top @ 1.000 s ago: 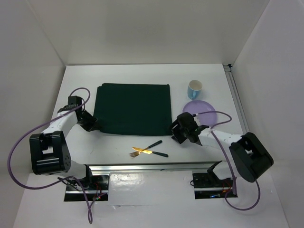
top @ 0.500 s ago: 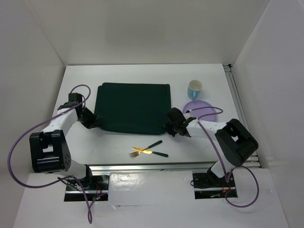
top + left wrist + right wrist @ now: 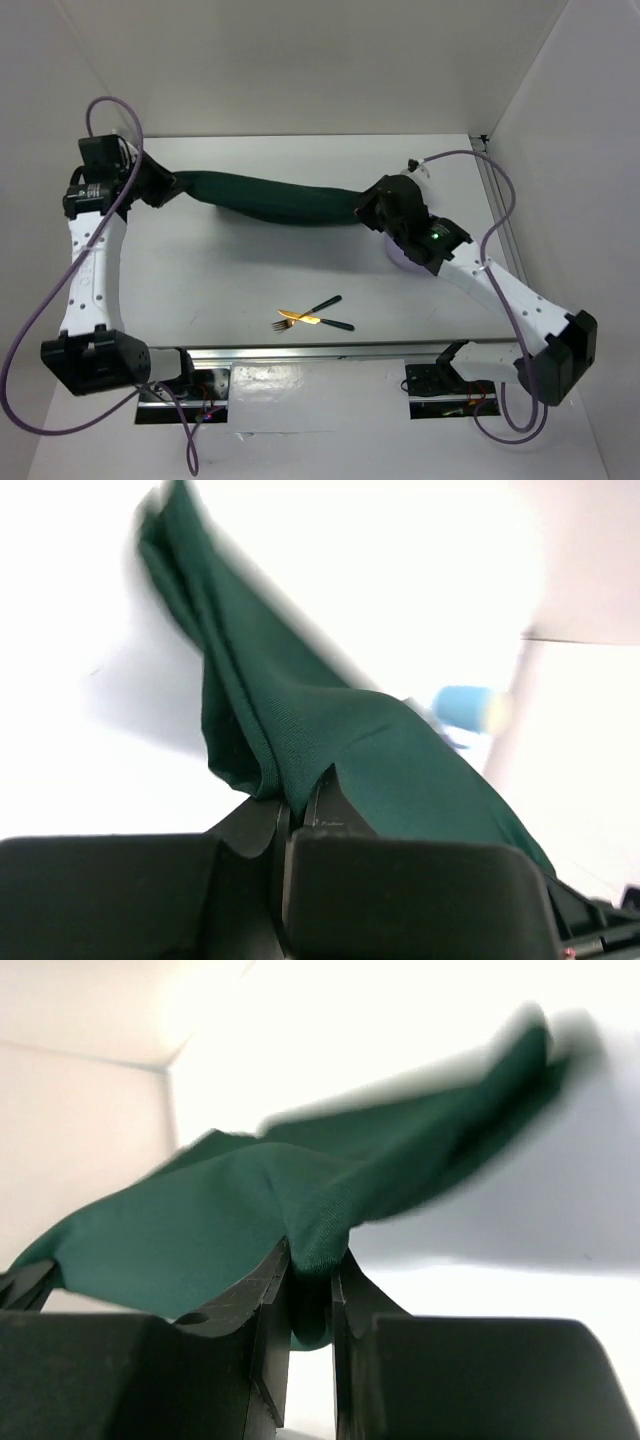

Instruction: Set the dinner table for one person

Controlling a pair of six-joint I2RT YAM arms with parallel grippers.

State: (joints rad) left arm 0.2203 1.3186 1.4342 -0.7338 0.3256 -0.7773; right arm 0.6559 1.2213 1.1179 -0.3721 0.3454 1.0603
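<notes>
Above the white dinner table (image 3: 230, 280), a dark green cloth mat (image 3: 280, 200) hangs stretched and sagging between both grippers. At the mat's left end my left gripper (image 3: 168, 186) is shut on the cloth. In the left wrist view the fabric (image 3: 300, 720) is pinched between the closed fingers of that gripper (image 3: 300, 792). My right gripper (image 3: 365, 212) holds the mat's right end. The right wrist view shows a fold of the cloth (image 3: 250, 1210) clamped between the jaws of this gripper (image 3: 310, 1260).
A fork (image 3: 322, 304) and a knife (image 3: 335, 324) with gold heads and dark handles lie crossed near the front edge. The right arm covers most of a lavender plate (image 3: 398, 258). A blue cup (image 3: 465, 705) shows blurred. A metal rail (image 3: 497, 215) runs along the right edge.
The mat lay flat a second ago. The right gripper reached its right edge and closed on it. Both arms have raised the mat off the table, toward the back.
</notes>
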